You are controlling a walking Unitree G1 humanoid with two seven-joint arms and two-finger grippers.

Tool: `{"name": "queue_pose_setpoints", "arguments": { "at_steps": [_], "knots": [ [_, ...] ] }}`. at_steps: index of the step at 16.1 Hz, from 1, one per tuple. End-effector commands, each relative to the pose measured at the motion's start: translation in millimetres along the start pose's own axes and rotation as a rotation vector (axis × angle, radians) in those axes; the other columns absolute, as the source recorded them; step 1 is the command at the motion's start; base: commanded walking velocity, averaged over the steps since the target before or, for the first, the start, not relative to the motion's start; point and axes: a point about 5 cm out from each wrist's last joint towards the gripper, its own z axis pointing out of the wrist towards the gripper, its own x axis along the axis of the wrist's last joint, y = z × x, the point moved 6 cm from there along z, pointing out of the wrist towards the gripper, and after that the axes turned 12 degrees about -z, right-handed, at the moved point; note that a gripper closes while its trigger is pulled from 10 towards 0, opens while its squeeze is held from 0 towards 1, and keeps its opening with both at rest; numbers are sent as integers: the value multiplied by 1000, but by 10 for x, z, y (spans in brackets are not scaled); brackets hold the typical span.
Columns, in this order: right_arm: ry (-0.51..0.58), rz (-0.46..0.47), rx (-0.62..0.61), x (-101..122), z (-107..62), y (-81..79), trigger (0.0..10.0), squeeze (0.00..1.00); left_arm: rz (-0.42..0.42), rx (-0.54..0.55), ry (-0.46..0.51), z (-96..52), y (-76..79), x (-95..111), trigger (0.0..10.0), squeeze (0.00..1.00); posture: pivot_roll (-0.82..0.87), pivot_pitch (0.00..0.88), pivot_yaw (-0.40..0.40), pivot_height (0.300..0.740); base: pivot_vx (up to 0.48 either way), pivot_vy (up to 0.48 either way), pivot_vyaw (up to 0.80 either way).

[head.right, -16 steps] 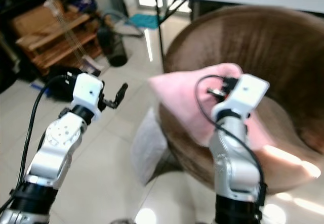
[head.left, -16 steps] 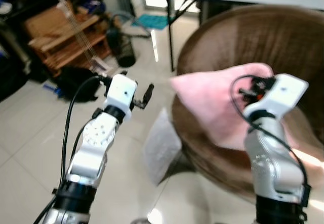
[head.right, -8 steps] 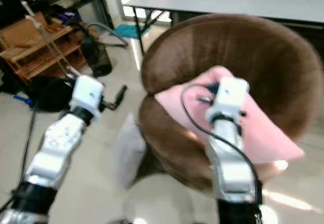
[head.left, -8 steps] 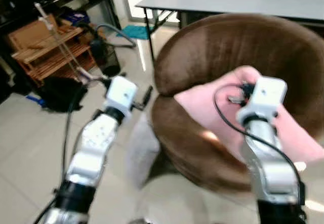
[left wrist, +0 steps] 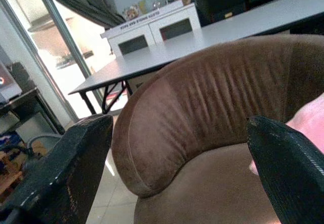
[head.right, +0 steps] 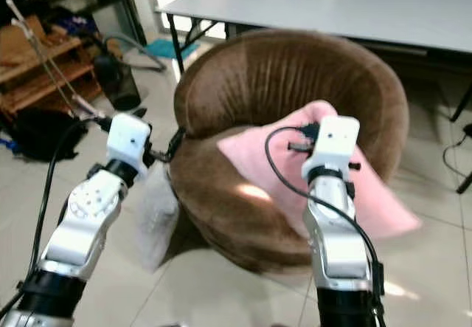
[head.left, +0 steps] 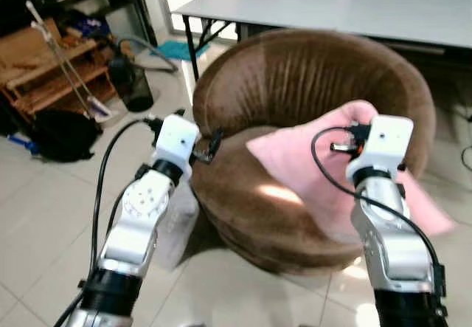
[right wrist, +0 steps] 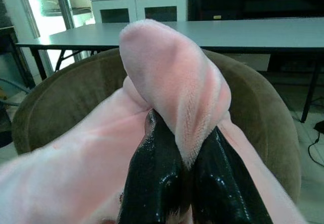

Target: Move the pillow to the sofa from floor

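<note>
My right gripper (right wrist: 174, 183) pinches a fold of the soft pink plush pillow (head.right: 284, 168), held above the round brown velvet sofa (head.right: 287, 83) seat. Left gripper (left wrist: 177, 173) spread, empty, at the sofa's left edge. Lower until the pillow rests centred, then release.

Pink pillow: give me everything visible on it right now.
The pink pillow looks soft and plush, a fleecy fabric, plain with no pattern. It is held up over the seat of the round brown sofa, tilted, one corner toward the left gripper and another hanging past the sofa's right edge. The right gripper is shut on a bunched fold of it near the top edge, fabric bulging above the black fingers. Whether its underside rests on the seat cannot be told.
</note>
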Motion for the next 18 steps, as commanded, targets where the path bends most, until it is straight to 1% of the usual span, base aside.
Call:
{"name": "queue_pose_setpoints", "arguments": {
  "at_steps": [1,4,8,11,17,18],
  "knots": [
    [77,24,43,193,3,-135,10000,0,4,24,15,-30,-98,43,10000,0,-57,0,58,740,0,0,0],
    [73,27,50,172,1,-161,10000,0,-11,17,9,-35,-96,28,10000,0,-55,0,58,740,313,0,0],
    [65,24,47,139,14,-154,10000,0,-7,3,-8,-17,-81,-11,10000,0,-62,0,64,740,348,0,0],
    [63,22,46,133,14,-153,10000,0,-11,-12,-13,-24,-52,-25,10000,0,-63,0,66,740,371,0,0],
    [60,20,48,122,19,-152,10000,0,-11,-17,-20,-35,-43,-48,10000,0,-62,0,62,740,375,0,0],
    [44,40,48,95,22,-153,10000,0,-10,-21,-22,-38,-40,-51,10000,0,-61,0,63,740,375,0,0]
  ]
}}
